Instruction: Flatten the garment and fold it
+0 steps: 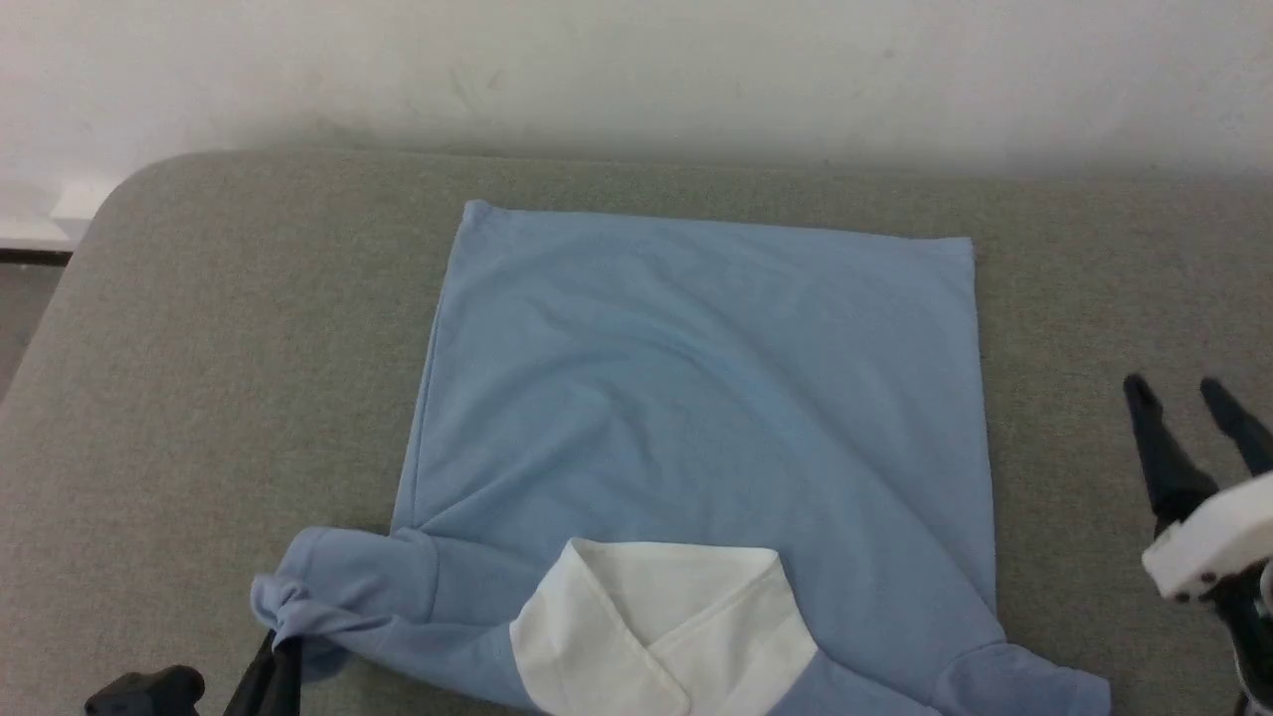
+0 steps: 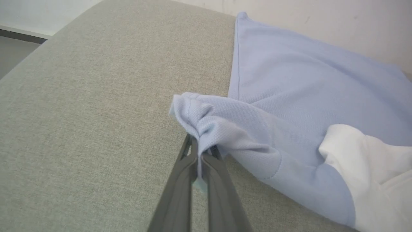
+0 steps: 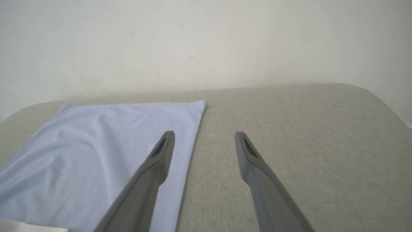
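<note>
Grey woven upholstery (image 1: 199, 398) meets a white wall (image 1: 636, 60) at the far edge. On this surface lies the garment (image 1: 696, 398), light blue, its body spread mostly flat with the hem toward the wall and the white collar (image 1: 656, 636) at the near edge. The left gripper (image 2: 202, 151) is clamped on the bunched sleeve (image 2: 206, 119) on the robot's left, with cloth pinched between its fingers. The right gripper (image 1: 1174, 388) hovers near the garment's right edge, clear of the cloth, fingers spread apart and holding nothing.

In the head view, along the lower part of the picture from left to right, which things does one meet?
Left tool, shut on a sleeve of the garment → white collar → other sleeve → right tool, open.
</note>
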You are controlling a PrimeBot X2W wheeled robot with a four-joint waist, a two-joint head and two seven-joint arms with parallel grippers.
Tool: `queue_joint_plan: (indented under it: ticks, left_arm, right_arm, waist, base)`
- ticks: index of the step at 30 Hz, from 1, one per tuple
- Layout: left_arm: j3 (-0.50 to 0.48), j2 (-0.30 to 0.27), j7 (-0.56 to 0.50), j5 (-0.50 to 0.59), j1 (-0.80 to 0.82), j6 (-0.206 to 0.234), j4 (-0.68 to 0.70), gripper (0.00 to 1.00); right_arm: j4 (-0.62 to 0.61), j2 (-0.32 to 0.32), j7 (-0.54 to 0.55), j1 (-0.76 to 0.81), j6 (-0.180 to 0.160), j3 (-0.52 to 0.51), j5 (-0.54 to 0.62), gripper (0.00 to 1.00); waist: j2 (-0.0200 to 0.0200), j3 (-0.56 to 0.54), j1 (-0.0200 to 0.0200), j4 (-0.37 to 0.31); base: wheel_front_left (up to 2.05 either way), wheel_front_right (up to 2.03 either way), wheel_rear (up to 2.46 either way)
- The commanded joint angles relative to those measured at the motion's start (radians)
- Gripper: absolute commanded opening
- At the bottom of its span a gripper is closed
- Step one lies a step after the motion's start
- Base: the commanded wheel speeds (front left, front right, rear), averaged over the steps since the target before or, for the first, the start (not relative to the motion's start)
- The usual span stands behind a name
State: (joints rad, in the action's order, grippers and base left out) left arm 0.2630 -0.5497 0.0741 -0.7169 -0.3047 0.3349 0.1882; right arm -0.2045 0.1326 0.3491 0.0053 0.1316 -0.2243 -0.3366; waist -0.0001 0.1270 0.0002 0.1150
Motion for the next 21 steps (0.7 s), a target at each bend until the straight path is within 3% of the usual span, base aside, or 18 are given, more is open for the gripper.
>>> queue_joint_plan:
  ticks: [1, 3, 9, 14, 21]
  left_arm:
    - [0.006, 0.016, 0.021, 0.019, 0.037, -0.008, 0.008, 0.0]
    - [0.01, 0.026, 0.033, 0.022, 0.055, -0.014, 0.013, 0.0]
    - [0.028, 0.083, 0.097, 0.019, 0.158, -0.061, 0.037, 0.0]
    - [0.043, 0.103, 0.12, 0.027, 0.223, -0.091, 0.054, 0.0]
    - [0.06, 0.124, 0.138, 0.042, 0.268, -0.107, 0.075, 0.0]
  right_arm:
    - [0.087, 0.025, -0.009, -0.1, -0.001, -0.002, -0.016, 1.0]
    - [0.141, 0.043, -0.011, -0.159, -0.001, -0.004, -0.019, 1.0]
    - [0.48, 0.148, 0.037, -0.483, -0.001, 0.0, -0.037, 1.0]
    - [0.698, 0.216, 0.165, -0.672, -0.001, 0.065, -0.037, 1.0]
    - [0.889, 0.253, 0.328, -0.815, -0.001, 0.101, -0.034, 1.0]
  waist:
    - [0.0001, 0.071, -0.0002, 0.066]
    - [0.0001, 0.089, -0.0002, 0.083]
    - [0.0001, 0.189, -0.0002, 0.181]
    - [0.0001, 0.253, -0.0002, 0.238]
    - [0.0001, 0.302, -0.0002, 0.274]
  base:
    - [0.0, 0.0, 0.0]
    - [0.0, 0.0, 0.0]
    - [0.0, 0.0, 0.0]
    - [0.0, 0.0, 0.0]
    - [0.0, 0.0, 0.0]
